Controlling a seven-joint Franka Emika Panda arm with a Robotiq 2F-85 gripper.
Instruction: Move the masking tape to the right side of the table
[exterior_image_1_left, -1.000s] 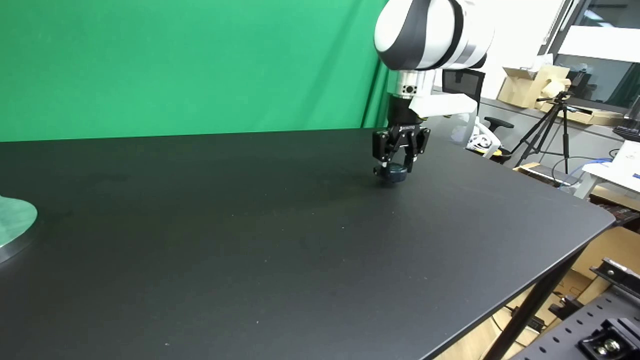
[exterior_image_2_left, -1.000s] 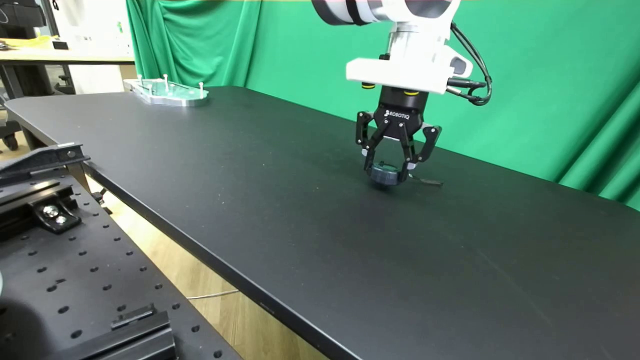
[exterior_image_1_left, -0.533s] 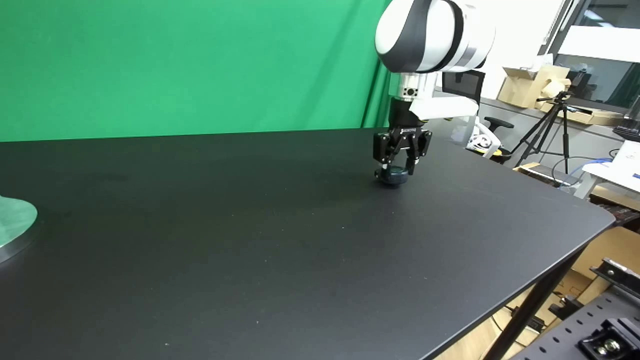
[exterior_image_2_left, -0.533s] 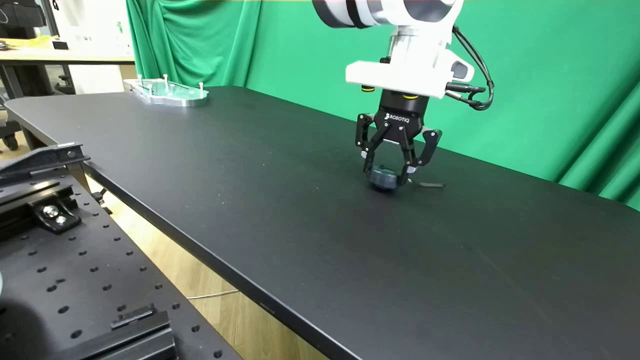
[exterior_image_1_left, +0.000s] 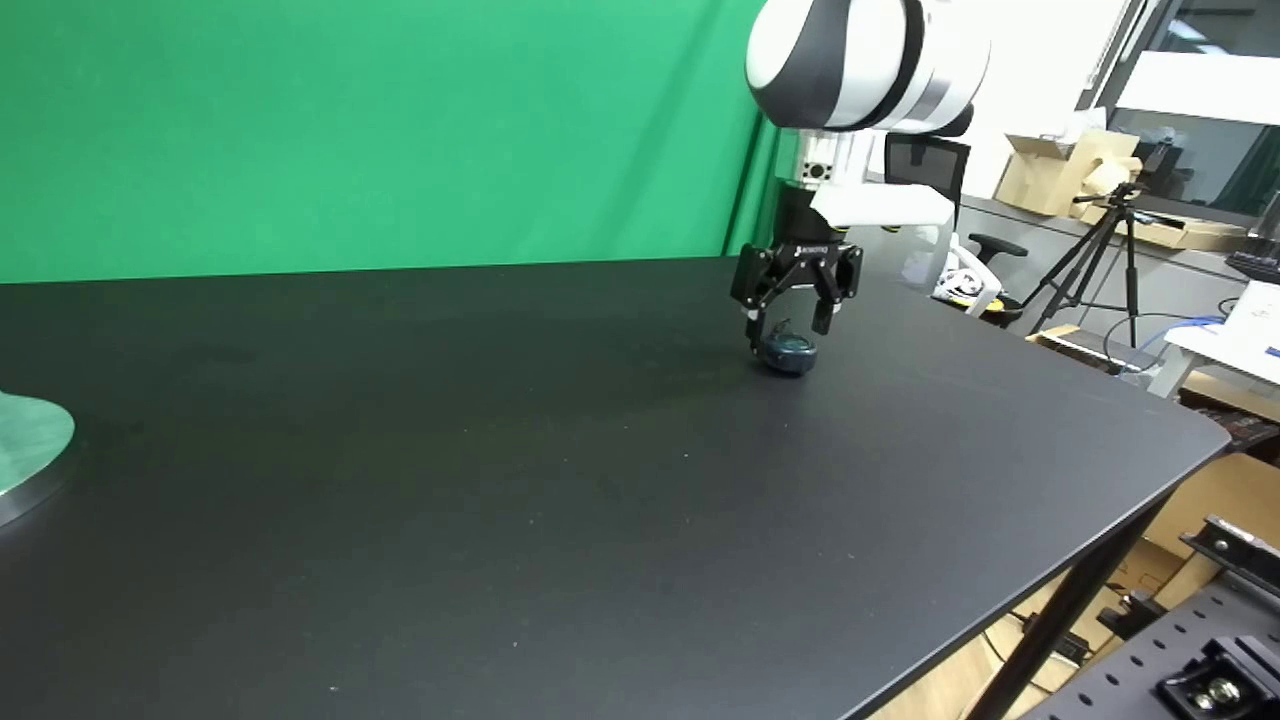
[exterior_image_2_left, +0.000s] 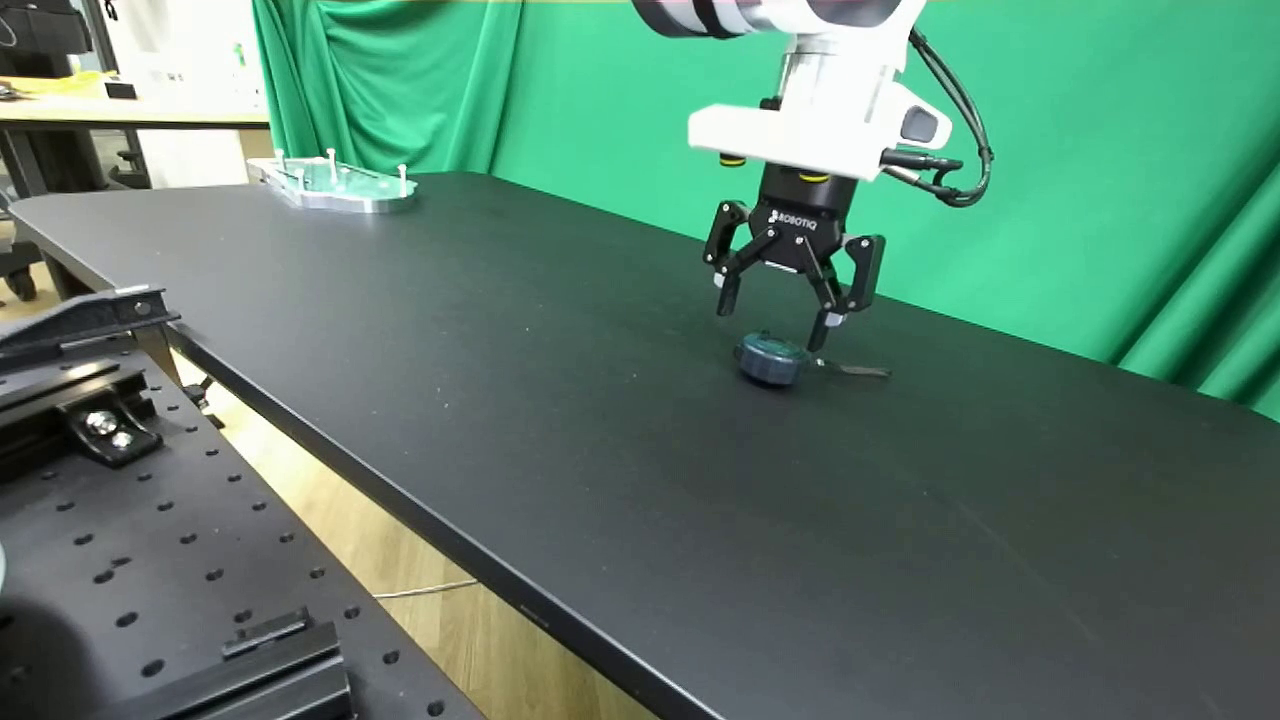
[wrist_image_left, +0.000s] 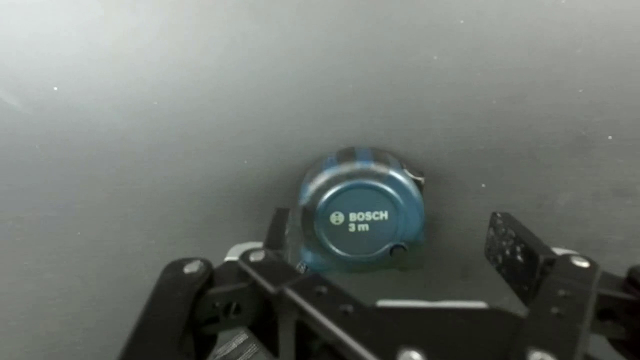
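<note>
A lab, by the look of it: a white-and-grey robot arm hangs over a wide black desk, backed in both exterior views by a green curtain. In an exterior view, a dark board drilled with rows of holes sits beside the desk, wood-patterned floor showing between them. Beyond the desk, in an exterior view, are a tripod, a mesh-backed chair, cardboard boxes and windows.

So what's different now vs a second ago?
The tape measure has come down slightly and now rests on the table. The claw, which was gripping it, has opened, let go and risen a little. The table and the pale green plate haven't moved.
</note>
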